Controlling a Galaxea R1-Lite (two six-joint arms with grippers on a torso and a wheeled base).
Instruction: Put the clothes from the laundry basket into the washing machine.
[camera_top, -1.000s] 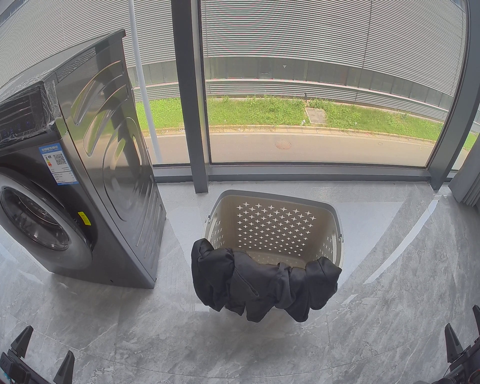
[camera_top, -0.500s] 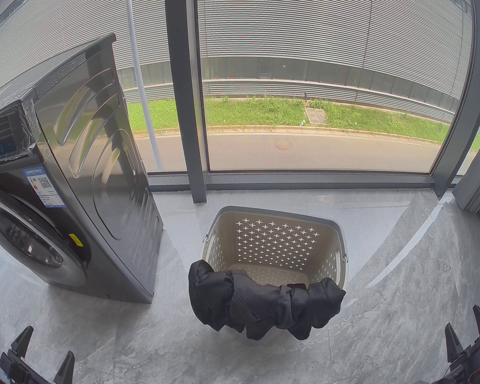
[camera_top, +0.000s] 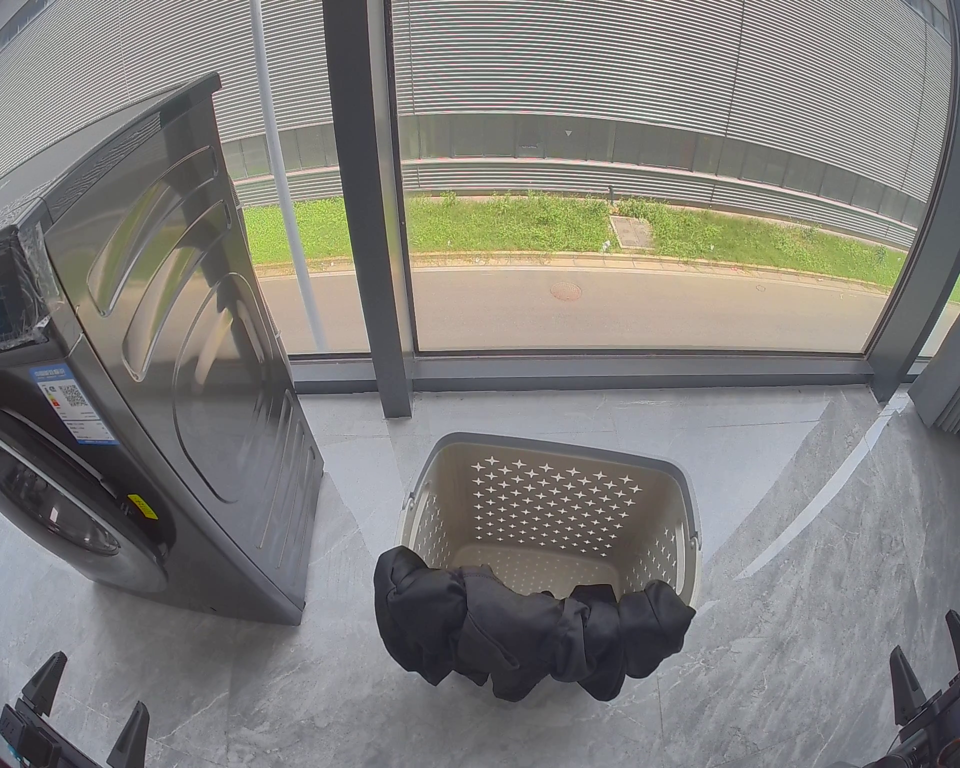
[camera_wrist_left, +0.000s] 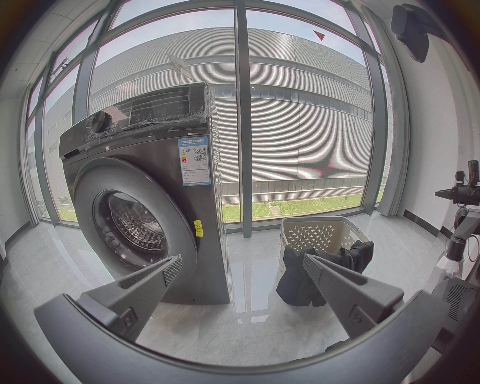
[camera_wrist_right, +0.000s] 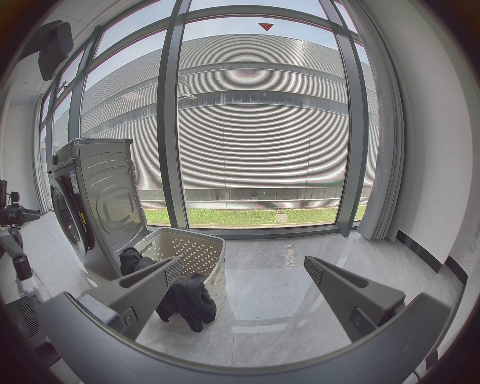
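While my left gripper (camera_wrist_left: 241, 260) and right gripper (camera_wrist_right: 242, 260) hang spread and empty, I log: approach step, I judge; next, grasp black garment (camera_top: 520, 630) draped over laundry basket (camera_top: 560, 447) rim.

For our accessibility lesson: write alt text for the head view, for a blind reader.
A black garment hangs over the near rim of a beige basket on a grey floor by a window. A dark washer stands to its left; the left gripper and right gripper, both open, sit at the near corners.
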